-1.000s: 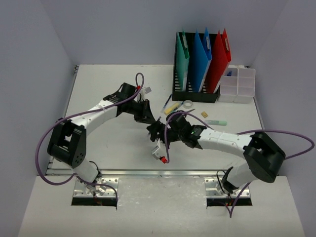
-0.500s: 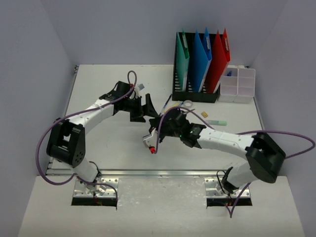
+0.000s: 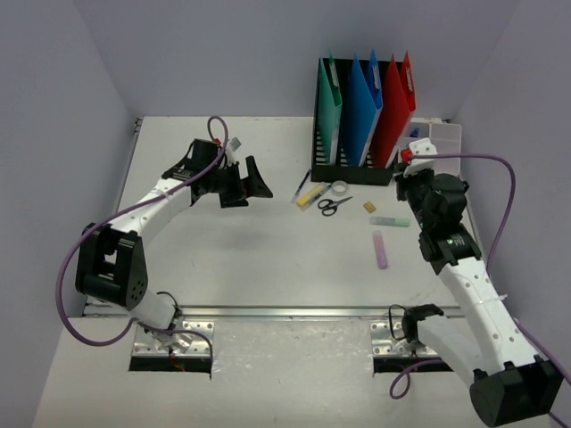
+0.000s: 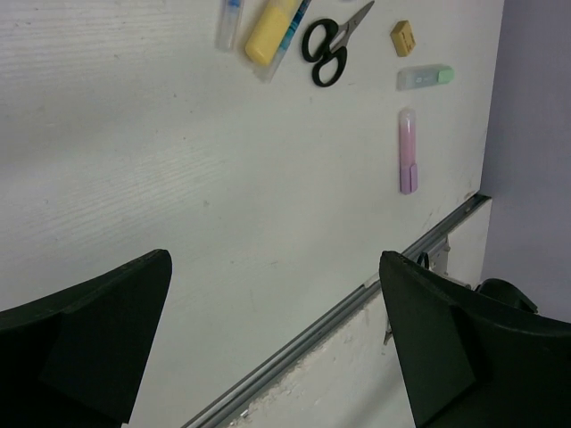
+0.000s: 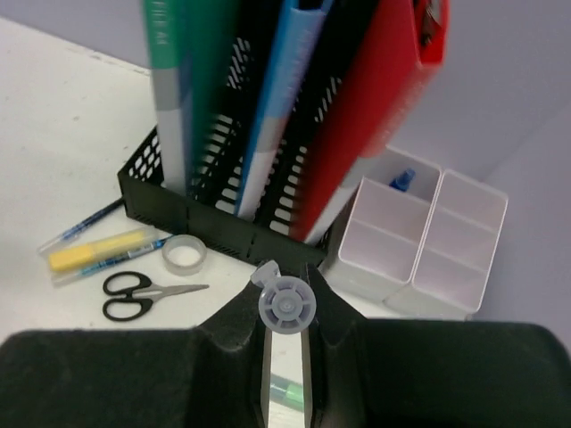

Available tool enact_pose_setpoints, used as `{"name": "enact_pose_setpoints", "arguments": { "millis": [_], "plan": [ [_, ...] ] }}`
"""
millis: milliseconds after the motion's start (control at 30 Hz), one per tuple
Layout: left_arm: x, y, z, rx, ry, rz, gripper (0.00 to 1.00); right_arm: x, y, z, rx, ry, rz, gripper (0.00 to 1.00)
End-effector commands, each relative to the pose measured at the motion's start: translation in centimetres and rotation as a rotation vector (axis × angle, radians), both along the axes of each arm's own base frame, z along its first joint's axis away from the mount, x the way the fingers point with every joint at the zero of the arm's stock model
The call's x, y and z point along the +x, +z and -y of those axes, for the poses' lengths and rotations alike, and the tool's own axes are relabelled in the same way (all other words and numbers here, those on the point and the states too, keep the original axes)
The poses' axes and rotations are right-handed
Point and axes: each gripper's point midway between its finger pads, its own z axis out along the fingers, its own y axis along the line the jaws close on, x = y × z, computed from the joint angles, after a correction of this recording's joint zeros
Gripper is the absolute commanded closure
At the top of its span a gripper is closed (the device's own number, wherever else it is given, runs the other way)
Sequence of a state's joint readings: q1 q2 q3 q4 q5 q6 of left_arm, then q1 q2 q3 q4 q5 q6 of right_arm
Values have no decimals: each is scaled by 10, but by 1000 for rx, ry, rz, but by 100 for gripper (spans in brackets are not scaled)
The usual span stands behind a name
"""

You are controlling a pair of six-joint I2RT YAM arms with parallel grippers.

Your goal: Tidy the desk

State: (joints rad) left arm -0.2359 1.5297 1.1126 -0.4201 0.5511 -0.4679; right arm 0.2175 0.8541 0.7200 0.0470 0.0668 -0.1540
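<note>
Above large flat white desk (image 3: 223, 259): left gripper (image 4: 274, 259) spread wide; right gripper (image 3: 408, 168) near far right corner, pinching white tube (image 5: 285, 306), possibly glue.
On it: one black scissors (image 3: 334, 205), one pink highlighter (image 3: 381, 249), one green highlighter (image 3: 390, 221).

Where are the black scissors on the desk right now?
In the top external view the scissors lie on the desk right of centre, just in front of the black file holder, beside the tape roll.

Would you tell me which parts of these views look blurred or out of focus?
Right wrist: the folders are slightly blurred, the white cap in the right hand sharper. Left wrist: the left hand, open, has soft fingers; the scissors crisp. Top external: evenly lit, soft shadows.
</note>
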Motion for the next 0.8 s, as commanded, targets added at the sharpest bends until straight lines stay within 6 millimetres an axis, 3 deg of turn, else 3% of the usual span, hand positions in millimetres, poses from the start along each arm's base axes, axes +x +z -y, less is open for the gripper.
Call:
{"name": "enact_pose_setpoints", "arguments": {
  "millis": [0, 100, 200, 233, 300, 433, 567, 667, 767],
  "plan": [
    [18, 34, 1, -13, 17, 148, 0, 17, -16, 58, 246, -286, -96, 100],
    [25, 38, 1, -15, 32, 163, 0, 47, -15, 104, 323, -400, -135, 100],
    [31, 40, 1, -18, 41, 179, 0, 74, -6, 128, 337, -433, -113, 100],
    [33, 40, 1, -17, 44, 183, 0, 84, -14, 136, 337, -445, -125, 100],
    [40, 40, 0, -8, 58, 199, 0, 109, -3, 154, 324, -454, -85, 100],
    [52, 37, -4, 32, 69, 239, 0, 154, 6, 167, 273, -417, -20, 100],
    [69, 16, -15, 127, 105, 239, 0, 191, 7, 185, 236, -420, 16, 100],
    [77, 7, -21, 160, 126, 260, 1, 213, 6, 191, 204, -402, 28, 100],
    [84, 2, -18, 147, 139, 276, 10, 227, 4, 193, 181, -385, 67, 100]
  ]
}}
